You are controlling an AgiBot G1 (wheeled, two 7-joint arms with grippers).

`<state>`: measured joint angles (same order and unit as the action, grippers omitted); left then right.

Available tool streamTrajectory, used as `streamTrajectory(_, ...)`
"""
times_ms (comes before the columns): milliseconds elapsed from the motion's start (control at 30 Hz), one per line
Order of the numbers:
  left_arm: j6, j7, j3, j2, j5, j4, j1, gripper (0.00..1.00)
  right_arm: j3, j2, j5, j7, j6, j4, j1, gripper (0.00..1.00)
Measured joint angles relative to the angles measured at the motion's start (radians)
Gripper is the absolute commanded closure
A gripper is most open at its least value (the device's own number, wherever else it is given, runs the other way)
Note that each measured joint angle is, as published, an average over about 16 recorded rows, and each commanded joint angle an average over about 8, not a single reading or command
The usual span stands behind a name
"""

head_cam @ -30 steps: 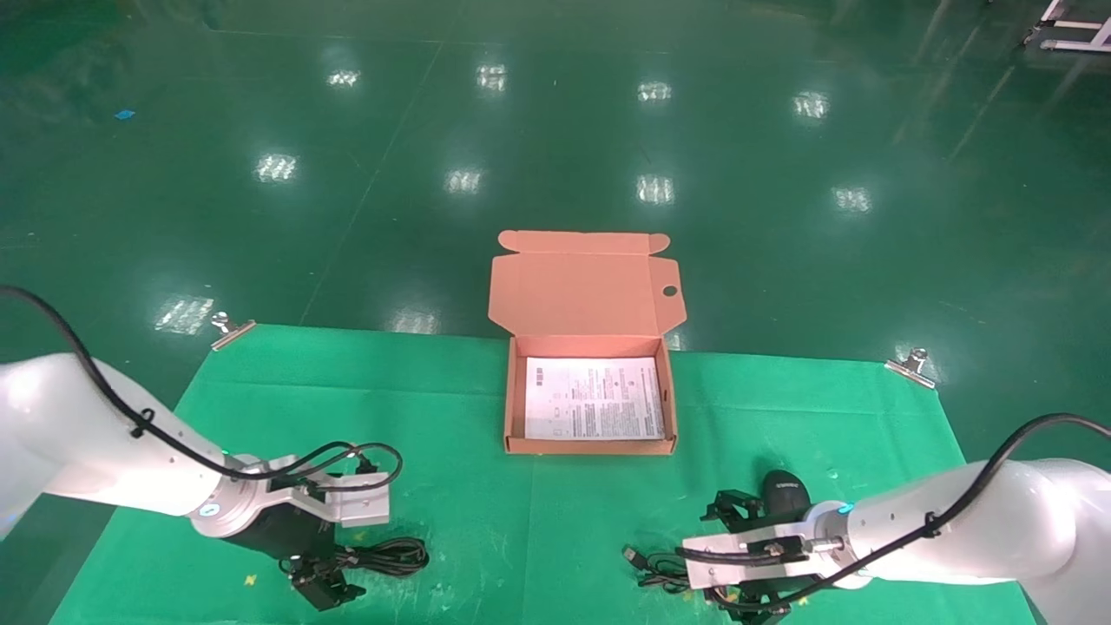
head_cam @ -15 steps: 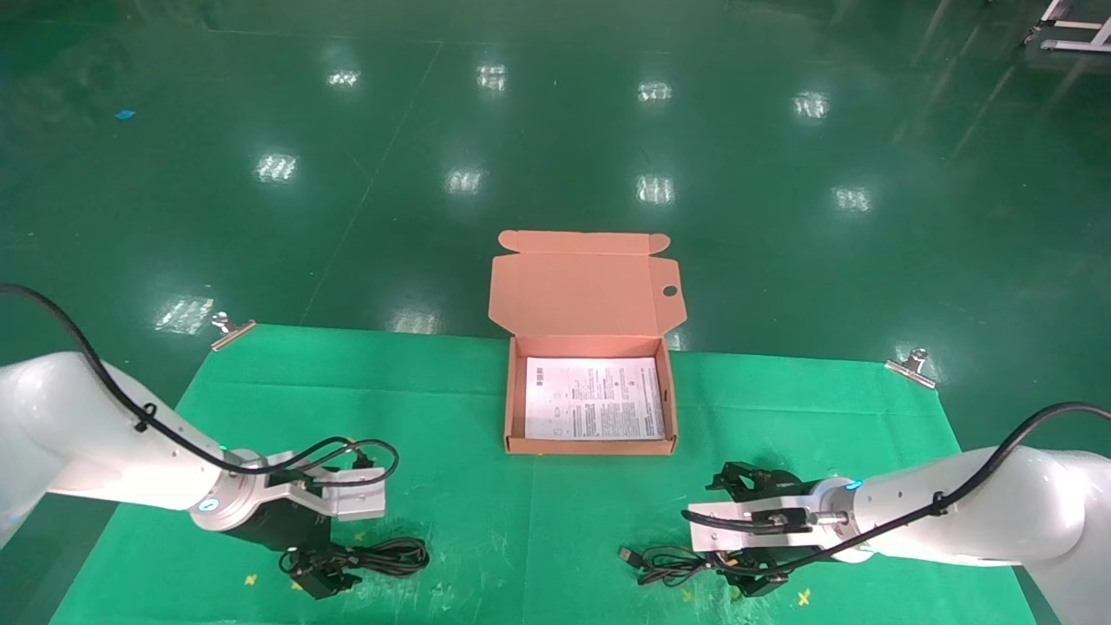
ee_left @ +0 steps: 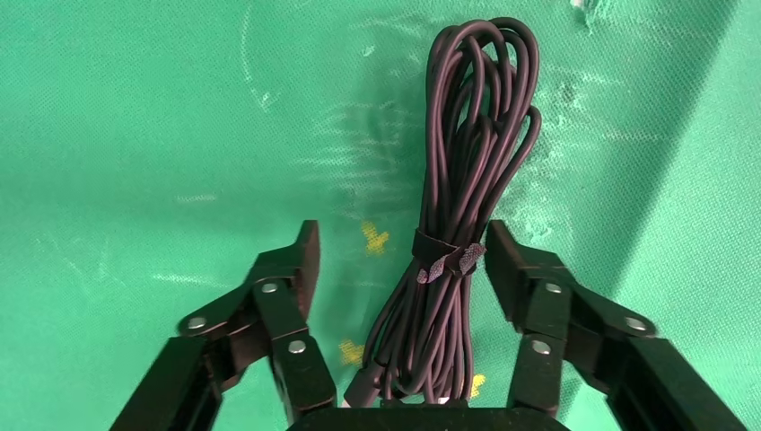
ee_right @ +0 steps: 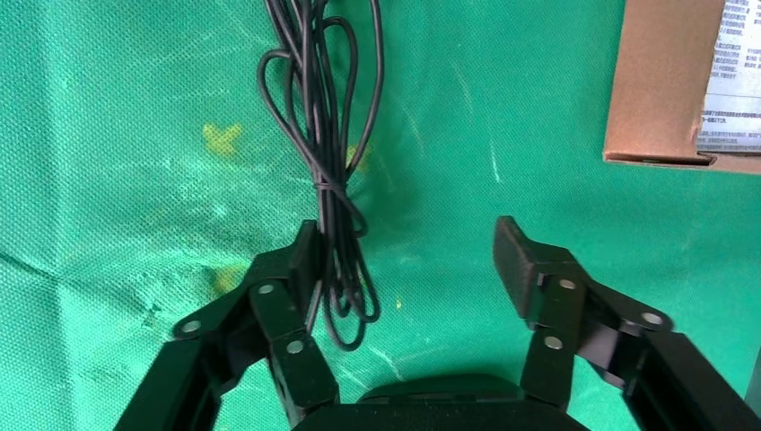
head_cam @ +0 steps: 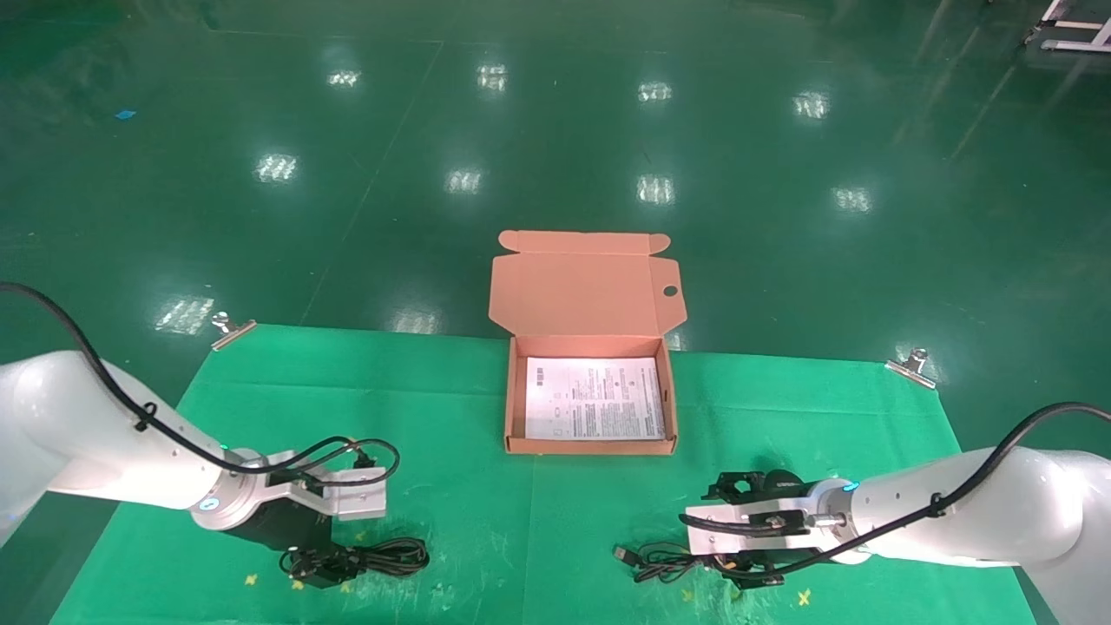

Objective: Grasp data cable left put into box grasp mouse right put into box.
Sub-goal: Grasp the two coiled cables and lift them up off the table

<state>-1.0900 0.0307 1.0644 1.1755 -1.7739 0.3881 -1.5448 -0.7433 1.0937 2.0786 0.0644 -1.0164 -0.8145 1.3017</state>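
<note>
— Black data cable [ee_left: 467, 180], where?
— On the green bench [head_cam: 486, 521], left of the box [head_cam: 590, 447], between the left gripper's [ee_left: 399, 260] spread fingers.
— The mouse [ee_right: 440, 388]?
— Seemingly under the right gripper [ee_right: 404, 256], likewise spread.

Bright overhead lights glare on floor [head_cam: 555, 130]

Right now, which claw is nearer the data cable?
Left. The left claw is open and straddles the data cable on the green mat, near its tie. The right claw is across the mat, open over the mouse.
</note>
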Motion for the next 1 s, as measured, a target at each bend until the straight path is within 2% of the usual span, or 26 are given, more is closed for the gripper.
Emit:
streamTrajectory(700, -0.003, 0.000, 0.000, -0.004, 0.000, 0.007, -0.001, 1.00, -0.001, 0.000, 0.001, 0.001, -0.002, -0.005, -0.001, 1.00)
streamTrajectory(1000, -0.028, -0.014, -0.002, -0.047, 0.001, 0.052, -0.019, 1.00, 0.008, -0.016, -0.012, 0.001, -0.006, -0.018, 0.003, 1.00)
